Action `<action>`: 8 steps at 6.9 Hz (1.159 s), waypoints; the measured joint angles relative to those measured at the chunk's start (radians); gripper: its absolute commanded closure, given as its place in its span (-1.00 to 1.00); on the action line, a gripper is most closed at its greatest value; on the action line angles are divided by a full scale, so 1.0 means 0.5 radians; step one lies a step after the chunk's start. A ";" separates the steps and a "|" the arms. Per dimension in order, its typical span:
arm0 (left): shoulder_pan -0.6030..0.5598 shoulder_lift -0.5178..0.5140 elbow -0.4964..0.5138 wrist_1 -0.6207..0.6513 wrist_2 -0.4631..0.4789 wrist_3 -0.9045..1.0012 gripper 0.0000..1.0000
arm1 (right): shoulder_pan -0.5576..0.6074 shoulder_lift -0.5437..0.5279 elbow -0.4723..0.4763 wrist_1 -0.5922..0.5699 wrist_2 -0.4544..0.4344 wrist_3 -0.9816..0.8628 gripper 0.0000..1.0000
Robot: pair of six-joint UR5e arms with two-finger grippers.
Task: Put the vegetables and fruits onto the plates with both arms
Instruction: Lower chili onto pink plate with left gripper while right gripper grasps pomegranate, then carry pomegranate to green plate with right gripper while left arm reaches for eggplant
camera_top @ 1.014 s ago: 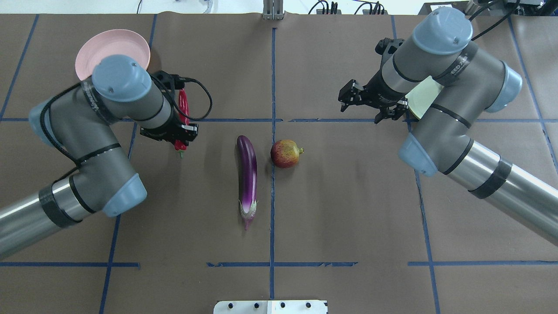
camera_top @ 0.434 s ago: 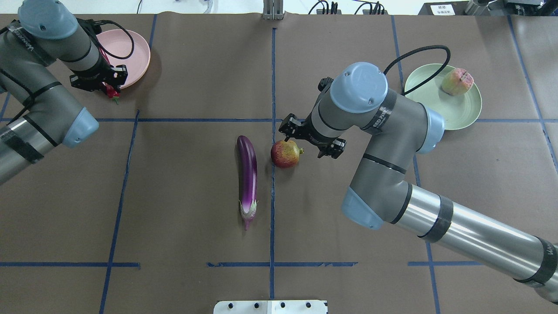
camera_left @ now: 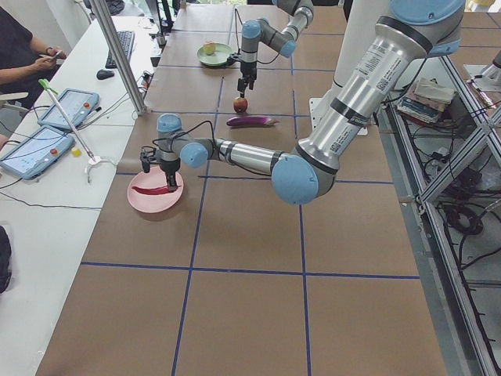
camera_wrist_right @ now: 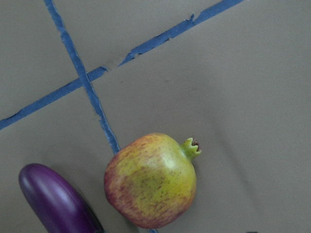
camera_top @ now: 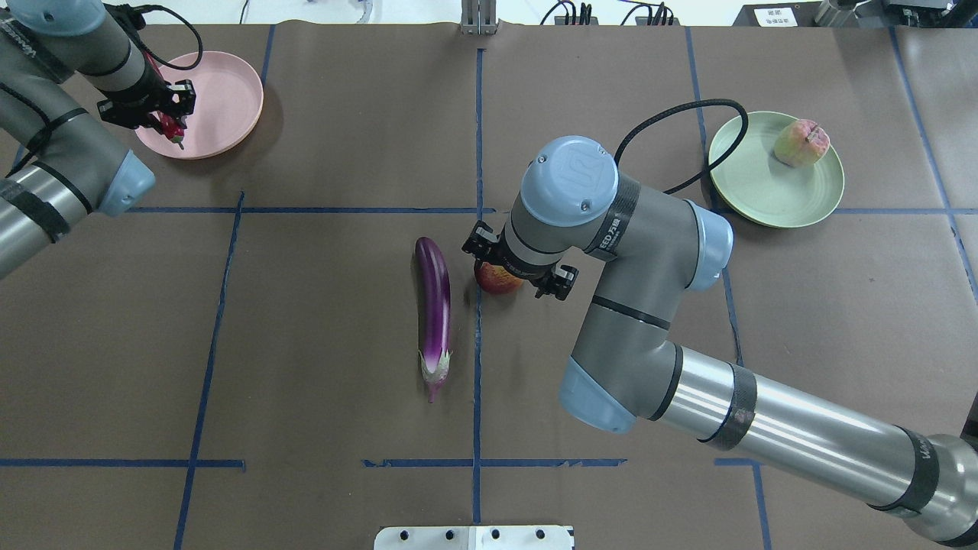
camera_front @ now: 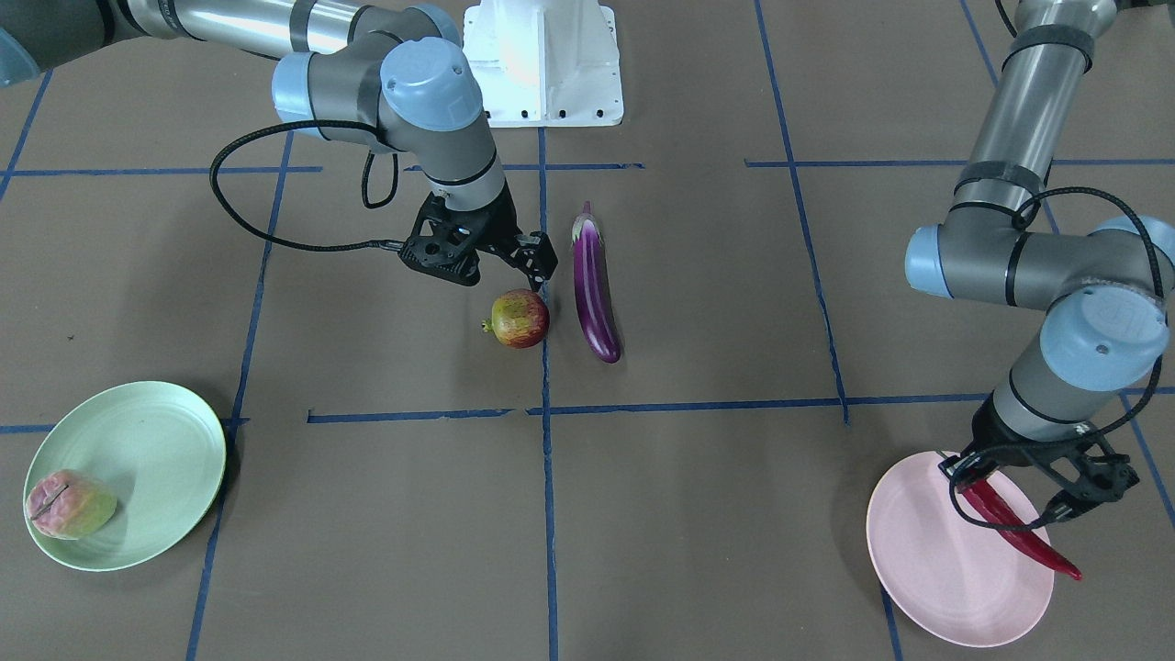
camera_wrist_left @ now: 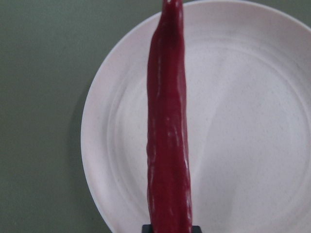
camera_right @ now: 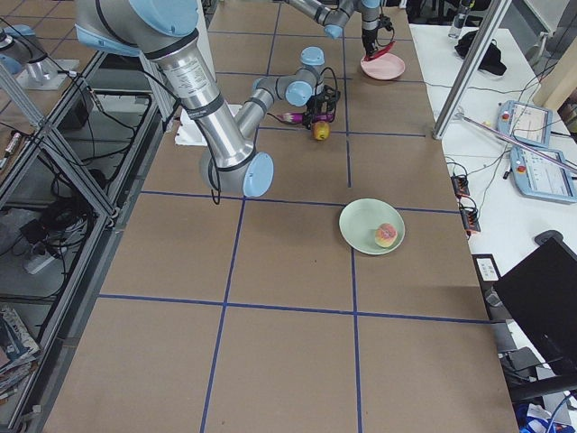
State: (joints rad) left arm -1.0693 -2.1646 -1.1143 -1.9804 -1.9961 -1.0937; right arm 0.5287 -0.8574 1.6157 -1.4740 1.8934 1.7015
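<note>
My left gripper (camera_front: 1014, 500) is shut on the red chili pepper (camera_front: 1019, 531) and holds it just over the pale pink plate (camera_front: 932, 574). In the left wrist view the chili (camera_wrist_left: 167, 131) hangs lengthwise above the plate (camera_wrist_left: 252, 121). My right gripper (camera_front: 500, 268) is open and hovers right above the pomegranate-like fruit (camera_front: 520, 319), apart from it. The purple eggplant (camera_front: 594, 289) lies beside that fruit. In the right wrist view the fruit (camera_wrist_right: 150, 179) and the eggplant's tip (camera_wrist_right: 56, 204) show below. The peach-like fruit (camera_front: 69, 505) lies on the mint green plate (camera_front: 138, 459).
The table is covered in brown paper with blue tape lines. The white base block (camera_front: 542, 64) stands at the robot's edge. In the overhead view the right arm's forearm (camera_top: 764, 428) crosses the near right part of the table.
My left arm carried the chili from the table's left middle up and over the pink plate. My right arm swung from the green plate to above the pomegranate-like fruit.
</note>
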 measured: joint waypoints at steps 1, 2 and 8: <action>-0.045 -0.017 0.020 -0.064 -0.033 0.028 -1.00 | -0.014 0.020 -0.022 -0.009 -0.032 0.085 -1.00; -0.071 -0.012 0.024 -0.152 -0.071 0.037 -1.00 | -0.027 0.085 -0.109 -0.013 -0.082 0.162 -1.00; -0.087 0.037 -0.040 -0.233 -0.097 0.037 -1.00 | -0.044 0.296 -0.393 -0.244 -0.208 0.383 -1.00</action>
State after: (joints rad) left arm -1.1129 -2.1461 -1.1342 -2.0969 -2.0448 -1.0751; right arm 0.5067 -0.7092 1.4193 -1.5961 1.7896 1.8927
